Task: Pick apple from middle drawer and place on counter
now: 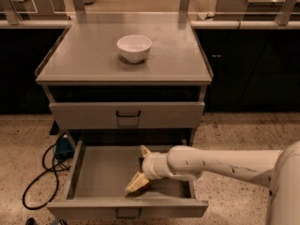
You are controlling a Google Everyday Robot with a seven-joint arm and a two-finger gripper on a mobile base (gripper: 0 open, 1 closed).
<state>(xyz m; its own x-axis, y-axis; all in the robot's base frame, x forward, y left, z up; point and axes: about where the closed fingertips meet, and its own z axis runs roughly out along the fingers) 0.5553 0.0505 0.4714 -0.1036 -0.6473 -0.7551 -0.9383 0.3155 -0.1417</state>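
The middle drawer [101, 172] is pulled out at the bottom of the cabinet, showing its bare grey floor. My gripper [139, 168] reaches into it from the right on a white arm, low over the right part of the floor. Its two pale fingers [136, 184] stand apart, so it is open. The apple is hidden behind the gripper and lower finger, and I cannot tell whether the fingers touch it. The grey counter [89, 55] is the cabinet top above.
A white bowl [134, 47] stands near the middle of the counter. A closed upper drawer front [164, 115] with a black loop handle sits above the open drawer. A black cable [37, 182] and a blue object [63, 146] lie on the floor to the left.
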